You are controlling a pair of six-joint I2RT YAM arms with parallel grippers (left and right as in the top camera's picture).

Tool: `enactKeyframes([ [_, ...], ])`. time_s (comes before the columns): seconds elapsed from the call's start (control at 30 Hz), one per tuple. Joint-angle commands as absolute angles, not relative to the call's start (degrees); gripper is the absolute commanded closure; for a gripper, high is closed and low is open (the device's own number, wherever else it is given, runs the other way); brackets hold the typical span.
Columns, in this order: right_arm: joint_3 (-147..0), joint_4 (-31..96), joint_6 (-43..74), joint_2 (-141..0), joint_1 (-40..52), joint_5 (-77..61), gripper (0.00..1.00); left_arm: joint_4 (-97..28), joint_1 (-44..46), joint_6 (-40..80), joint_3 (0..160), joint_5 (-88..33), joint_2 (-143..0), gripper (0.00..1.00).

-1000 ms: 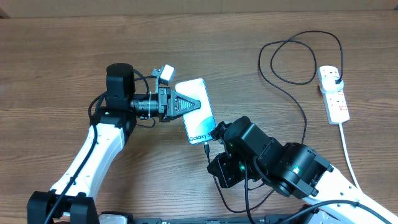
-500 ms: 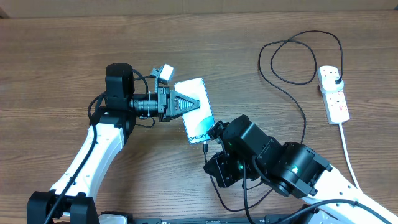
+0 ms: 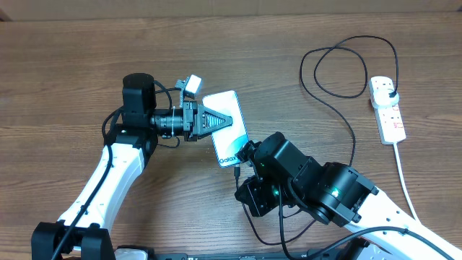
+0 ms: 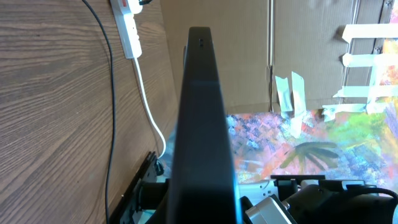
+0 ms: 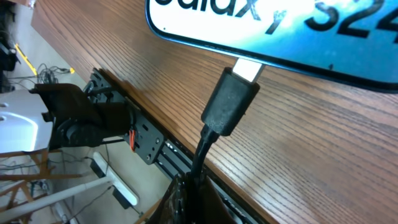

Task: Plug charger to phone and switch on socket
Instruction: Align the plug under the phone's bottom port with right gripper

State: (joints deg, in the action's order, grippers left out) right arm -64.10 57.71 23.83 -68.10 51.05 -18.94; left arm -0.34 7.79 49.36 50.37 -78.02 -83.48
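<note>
The phone (image 3: 229, 127) shows its white and blue screen with dark "Galaxy" text in the middle of the table. My left gripper (image 3: 227, 120) is shut on it from the left, and the left wrist view shows the phone (image 4: 200, 124) edge-on between the jaws. My right gripper (image 5: 198, 199) is shut on the black charger (image 5: 231, 104) cable just behind the connector. The connector's metal tip (image 5: 249, 70) meets the phone's lower edge (image 5: 280, 37), and part of the tip shows. The cable (image 3: 338, 95) loops to a black plug (image 3: 390, 90) in the white socket (image 3: 388, 110) at the far right.
The socket's thick white cord (image 3: 406, 177) runs toward the table's front right. The black cable (image 4: 111, 93) crosses the wood between phone and socket (image 4: 127, 25). The table's front edge (image 5: 186, 155) and a black rail lie close under my right gripper (image 3: 244, 160).
My right arm has crept slightly left toward the phone's lower edge with the connector. The left arm and phone have not moved.
</note>
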Motion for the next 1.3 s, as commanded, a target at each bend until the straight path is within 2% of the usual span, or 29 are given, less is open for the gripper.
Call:
enactKeyframes([
  [0.0, -65.3, 57.7, 22.0, -68.1, 51.0, -16.3, 0.96, 0.0, 7.9, 48.2, 51.4, -80.6, -83.2, 0.96],
  [0.53, -67.3, 57.5, 20.5, -68.1, 51.0, -12.4, 0.96, 0.0, 8.8, 41.5, 51.4, -82.7, -83.2, 0.96],
  [0.83, -67.6, 55.8, 21.0, -68.1, 51.0, -8.8, 0.96, 0.0, 10.4, 42.9, 51.4, -83.7, -83.2, 0.96],
  [1.03, -67.6, 56.1, 21.2, -68.1, 51.0, -9.0, 0.83, 0.0, 10.5, 45.4, 51.4, -83.0, -83.2, 0.96],
  [1.13, -67.6, 56.5, 21.2, -68.1, 51.0, -9.1, 0.83, 0.2, 10.5, 50.1, 51.4, -82.3, -83.2, 0.96],
  [1.27, -67.6, 56.9, 23.7, -68.1, 51.0, -9.8, 0.82, 0.3, 10.5, 47.2, 51.4, -82.0, -83.2, 0.96],
])
